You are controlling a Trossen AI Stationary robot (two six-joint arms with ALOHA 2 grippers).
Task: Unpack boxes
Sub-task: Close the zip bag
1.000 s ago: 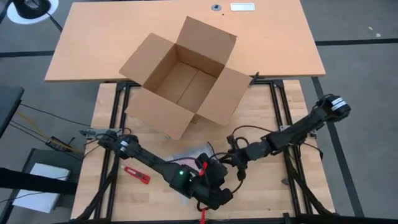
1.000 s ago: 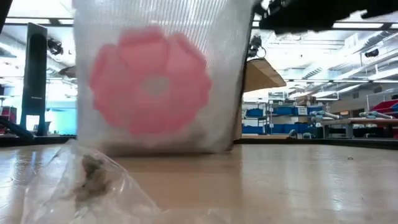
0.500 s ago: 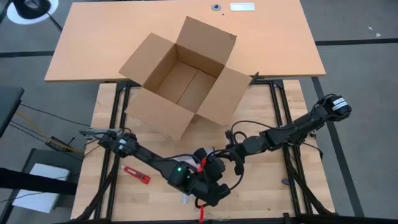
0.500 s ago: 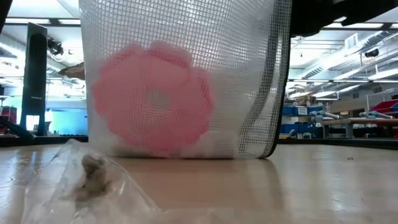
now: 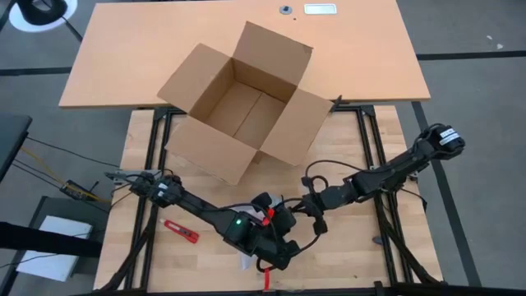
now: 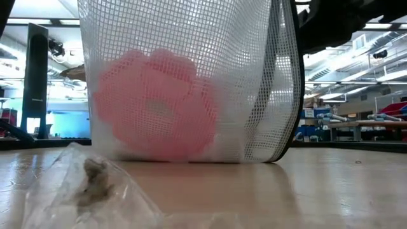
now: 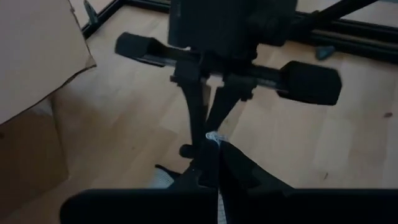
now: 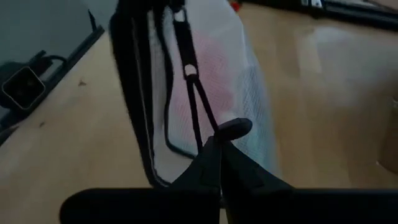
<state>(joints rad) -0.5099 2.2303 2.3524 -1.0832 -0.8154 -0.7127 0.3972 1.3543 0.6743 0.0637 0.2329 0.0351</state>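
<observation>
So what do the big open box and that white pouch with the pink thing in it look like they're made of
The box looks like plain brown corrugated cardboard: matte, with creased flaps folded outward. The pouch looks like white woven mesh with dark edge binding; its open grid lets the pink thing show through. That item seems soft or foamy, though its blurred outline leaves this open.

- Light wooden slatted worktable (image 5: 353,247) on a black frame carried an open brown cardboard carton (image 5: 245,103), flaps out, at its far edge.
- Near edge: white mesh pouch with pink disc (image 6: 159,108), crumpled clear plastic bag (image 6: 89,191), small red tool (image 5: 181,231).
</observation>
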